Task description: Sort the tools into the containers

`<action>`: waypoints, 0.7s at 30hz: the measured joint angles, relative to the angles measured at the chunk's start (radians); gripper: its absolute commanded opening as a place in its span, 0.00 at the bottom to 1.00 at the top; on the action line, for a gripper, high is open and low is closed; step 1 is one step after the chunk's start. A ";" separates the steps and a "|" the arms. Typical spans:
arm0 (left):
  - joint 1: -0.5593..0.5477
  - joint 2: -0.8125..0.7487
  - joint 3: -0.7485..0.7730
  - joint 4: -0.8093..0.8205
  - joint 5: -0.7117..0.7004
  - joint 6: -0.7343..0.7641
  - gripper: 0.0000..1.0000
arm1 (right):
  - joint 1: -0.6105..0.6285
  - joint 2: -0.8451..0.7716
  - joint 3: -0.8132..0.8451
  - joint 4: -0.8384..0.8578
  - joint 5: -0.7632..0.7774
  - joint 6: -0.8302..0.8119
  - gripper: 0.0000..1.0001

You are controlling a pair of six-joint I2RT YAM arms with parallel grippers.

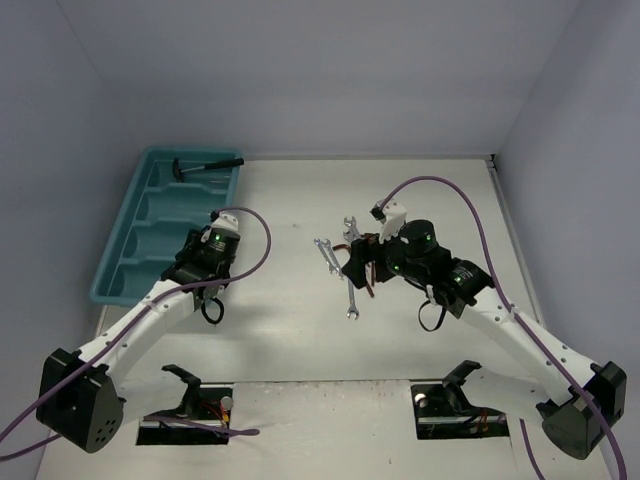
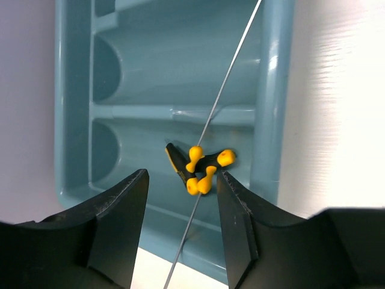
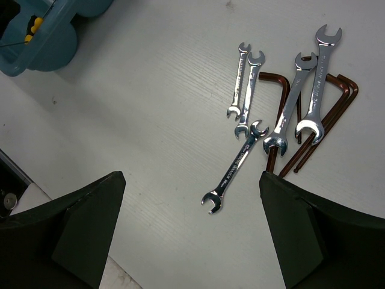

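White tabletop [image 1: 300,340], pale walls. Left gripper [image 2: 181,183] over near end of teal tray [image 2: 271,90]: fingers spread, pinching nothing. Yellow-and-black screwdrivers [image 2: 201,165] piled in the compartment right below the gap between those fingers, nearer the right-hand one. Hammer [image 1: 207,166] in the compartment far beyond them. Right gripper [image 3: 189,186]: fingers spread wide, empty. Silver wrenches [image 3: 287,102] and reddish-brown hex keys [image 3: 337,114] flat on the table ahead of those fingers, toward the right-hand one. One wrench [image 3: 235,165] jutting out from the rest, nearer the right-hand finger. Likely light, stiff, slick steel, lying flat, so little edge to catch. Best pinched across the narrow shank mid-length, fingers square to it. Jutting wrench first, since the others overlap.
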 measured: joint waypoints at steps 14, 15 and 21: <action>0.128 0.186 0.330 -0.057 0.212 -0.186 0.57 | 0.000 0.093 0.065 -0.001 -0.026 -0.012 0.91; 0.133 0.226 0.361 -0.054 0.242 -0.196 0.56 | 0.000 0.106 0.075 -0.001 -0.027 -0.015 0.91; 0.158 0.441 0.490 -0.031 0.415 -0.180 0.56 | 0.000 0.145 0.109 0.001 -0.034 -0.024 0.91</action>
